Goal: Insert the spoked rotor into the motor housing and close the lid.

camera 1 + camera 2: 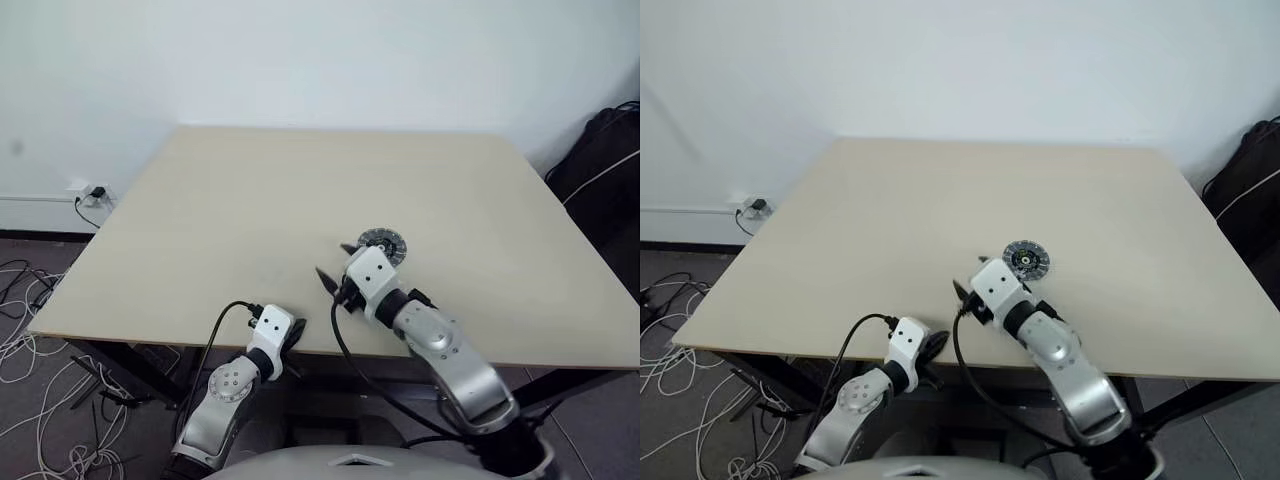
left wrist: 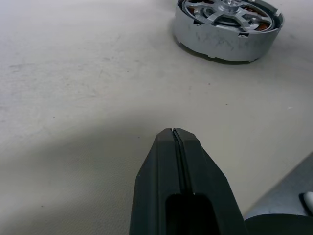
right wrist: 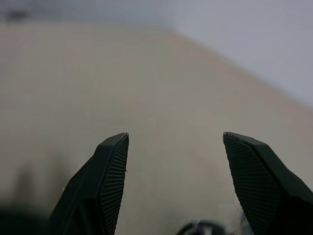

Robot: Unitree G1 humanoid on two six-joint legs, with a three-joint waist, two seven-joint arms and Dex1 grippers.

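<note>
Two separate round motor parts lie on the beige table point(image 1: 250, 200), right of centre. In the left wrist view the motor housing point(image 2: 227, 24) has a silver outer wall and a silver spoked top, with copper windings showing through the gaps. I cannot tell the spoked rotor from the lid. My right gripper point(image 1: 335, 262) hovers just left of the motor, near side, open, and nothing shows between its fingers point(image 3: 111, 176). My left gripper point(image 2: 174, 131) is shut and empty, low at the table's front edge point(image 1: 296, 332), well short of the motor.
The table's front edge runs just under both arms. Loose cables point(image 1: 30, 330) lie on the floor at the left, below a wall socket point(image 1: 90, 192). A black bag point(image 1: 600, 170) stands off the table's right side.
</note>
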